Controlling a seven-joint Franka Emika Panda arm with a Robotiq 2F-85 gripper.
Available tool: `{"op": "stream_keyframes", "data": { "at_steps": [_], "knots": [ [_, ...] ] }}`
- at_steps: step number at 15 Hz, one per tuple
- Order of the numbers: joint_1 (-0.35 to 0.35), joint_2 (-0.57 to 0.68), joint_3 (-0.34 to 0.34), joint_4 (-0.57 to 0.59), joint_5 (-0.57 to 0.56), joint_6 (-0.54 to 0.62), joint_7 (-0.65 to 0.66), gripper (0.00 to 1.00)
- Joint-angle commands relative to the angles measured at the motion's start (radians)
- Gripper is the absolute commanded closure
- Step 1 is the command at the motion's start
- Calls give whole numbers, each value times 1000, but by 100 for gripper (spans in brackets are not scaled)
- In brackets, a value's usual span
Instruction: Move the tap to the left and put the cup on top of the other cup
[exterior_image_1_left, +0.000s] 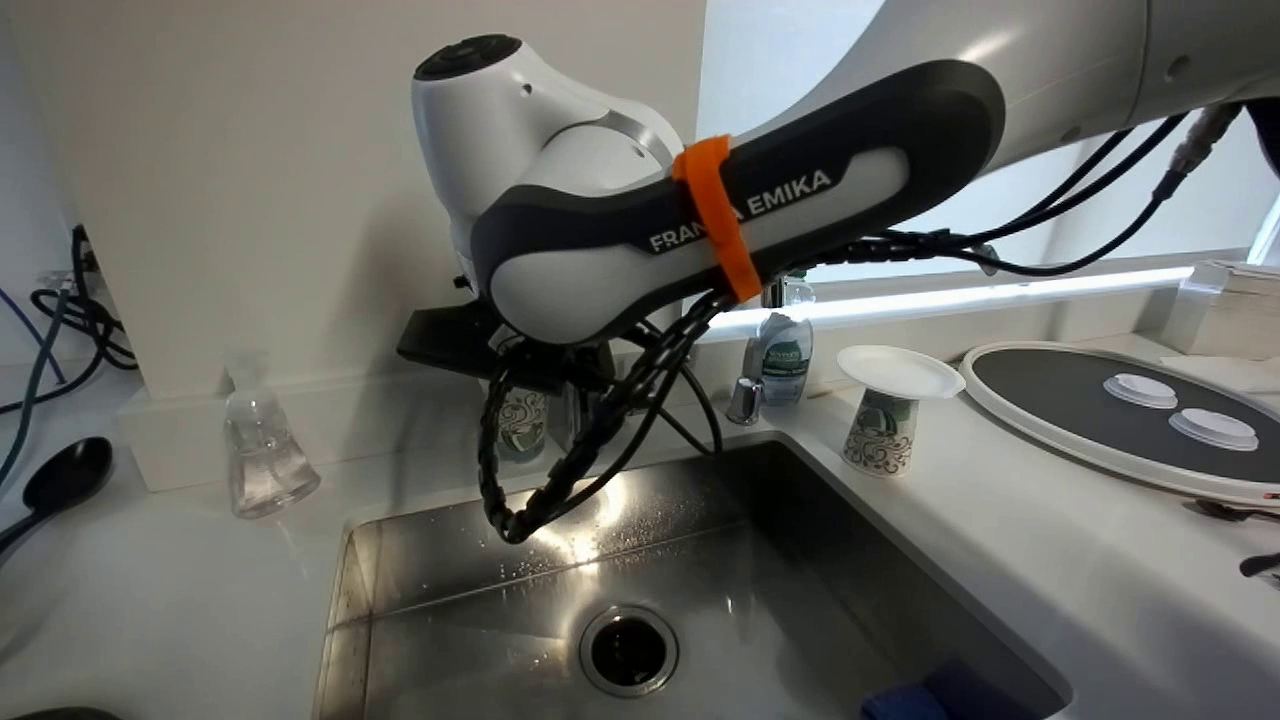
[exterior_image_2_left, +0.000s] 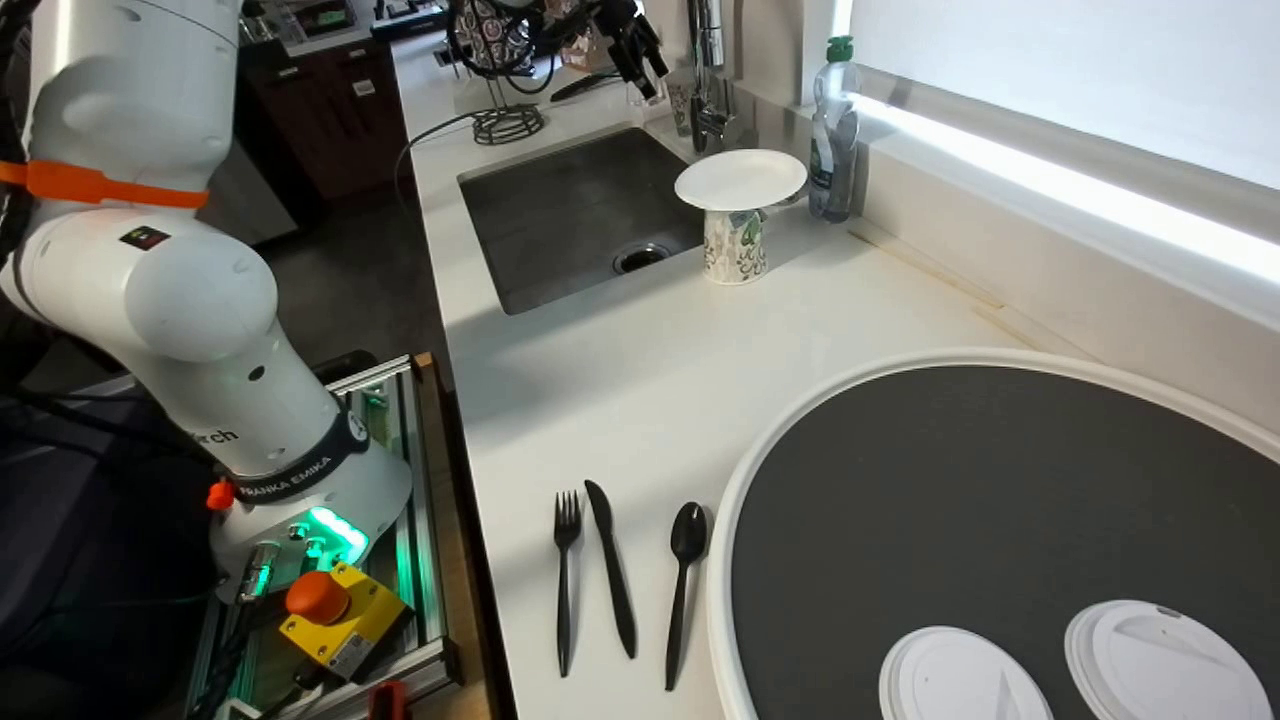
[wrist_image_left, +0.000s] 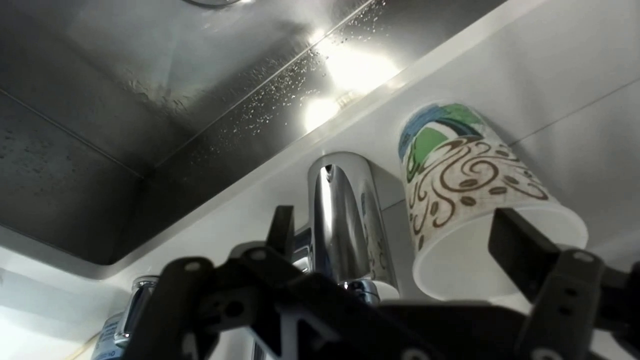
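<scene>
Beside the sink (exterior_image_1_left: 490, 650) stand an upright cup (wrist_image_left: 455, 185) and an upturned cup (exterior_image_2_left: 735, 252), the end effector (wrist_image_left: 394, 225) agape.

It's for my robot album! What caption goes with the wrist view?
Open gripper near the tap and a swirly cup, beside the wet sink.
</scene>
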Motion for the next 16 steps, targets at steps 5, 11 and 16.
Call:
{"op": "stream_keyframes", "data": {
  "at_steps": [5,11,16],
  "knots": [
    [19,60,-25,84,-12,-26,83,0],
    [25,84,-31,117,-8,-32,99,37],
    [24,98,-29,134,-5,-35,102,42]
  ]
}}
